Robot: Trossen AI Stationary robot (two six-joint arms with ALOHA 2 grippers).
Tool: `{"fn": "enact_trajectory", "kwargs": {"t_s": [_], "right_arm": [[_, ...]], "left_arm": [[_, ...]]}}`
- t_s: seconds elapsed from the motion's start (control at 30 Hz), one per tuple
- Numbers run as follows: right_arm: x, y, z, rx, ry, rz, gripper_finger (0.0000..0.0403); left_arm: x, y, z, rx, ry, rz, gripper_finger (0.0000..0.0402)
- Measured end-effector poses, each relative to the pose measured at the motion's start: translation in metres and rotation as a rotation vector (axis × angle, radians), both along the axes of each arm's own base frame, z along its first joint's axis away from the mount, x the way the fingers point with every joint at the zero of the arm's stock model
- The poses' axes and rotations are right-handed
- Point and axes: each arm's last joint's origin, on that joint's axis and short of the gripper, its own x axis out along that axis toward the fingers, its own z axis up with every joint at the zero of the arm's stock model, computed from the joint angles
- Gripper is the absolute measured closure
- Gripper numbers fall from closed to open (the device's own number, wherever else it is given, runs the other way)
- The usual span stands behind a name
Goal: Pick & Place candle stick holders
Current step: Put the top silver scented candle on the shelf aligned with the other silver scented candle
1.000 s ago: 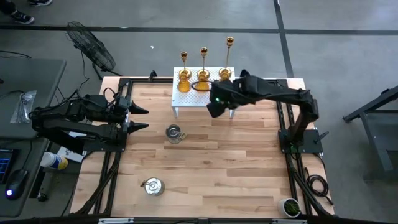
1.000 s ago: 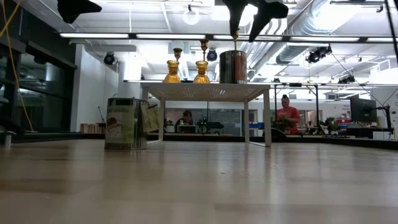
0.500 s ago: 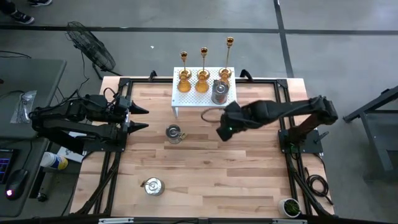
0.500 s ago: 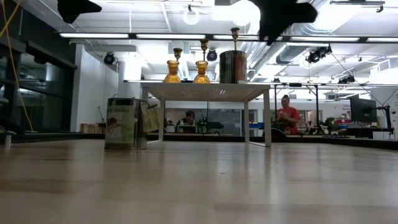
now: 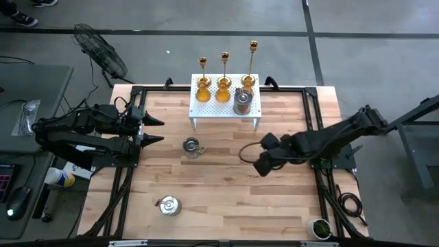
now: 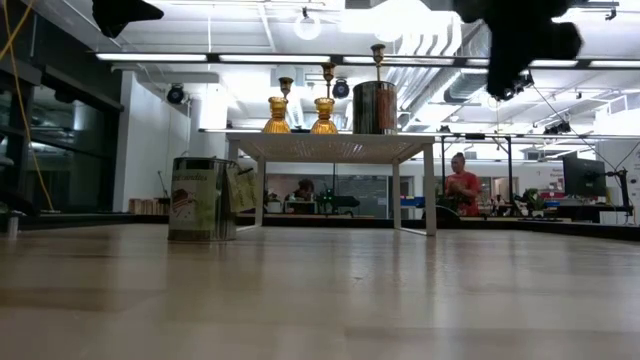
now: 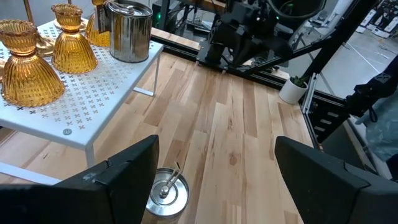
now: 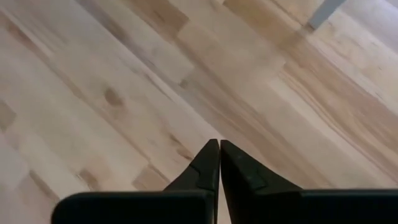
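Note:
Three gold candlesticks point(image 5: 224, 59) and three amber cups point(image 5: 223, 92) stand on the white perforated rack point(image 5: 206, 110) at the table's far side. A silvery pot point(image 5: 241, 102) stands on the rack's right part, also seen as the pot point(image 7: 129, 31) in the left wrist view. Two more silvery pots rest on the wood: one point(image 5: 191, 147) in front of the rack, one point(image 5: 169, 205) near the front left. My right gripper point(image 5: 262, 165) hovers shut above bare wood, right of centre, fingertips together point(image 8: 219, 149). My left gripper point(image 5: 155, 130) waits open at the left edge.
The rack stands on thin legs point(image 6: 432, 190) with room beneath it. A black cable loop point(image 5: 245, 149) hangs by my right gripper. Black frame rails point(image 5: 314, 137) run along the table's sides. A person point(image 6: 462, 185) stands far behind the table.
My right gripper has drawn back from the silvery pot on the rack, moving toward the table's near edge and somewhat right, and has shut empty. The pot stays upright on the rack.

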Motion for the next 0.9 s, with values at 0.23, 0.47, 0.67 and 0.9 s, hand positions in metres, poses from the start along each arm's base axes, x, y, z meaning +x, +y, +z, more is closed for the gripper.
{"fn": "enact_trajectory", "kwargs": {"t_s": [0.23,0.47,0.67,0.9], "right_arm": [[-0.036,-0.006,-0.021,0.01,-0.051,0.033,0.0399],[-0.053,-0.006,-0.029,-0.009,-0.227,0.147,0.0399],[-0.059,-0.017,-0.051,-0.022,-0.43,0.207,0.0399],[-0.076,-0.031,-0.08,-0.045,-0.649,0.379,0.0399]], "left_arm": [[0.0,0.0,0.0,0.0,0.0,0.0,0.0087],[0.0,0.0,0.0,0.0,0.0,0.0,0.0087],[0.0,0.0,0.0,0.0,0.0,0.0,0.0087],[0.0,0.0,0.0,0.0,0.0,0.0,0.0087]]}}
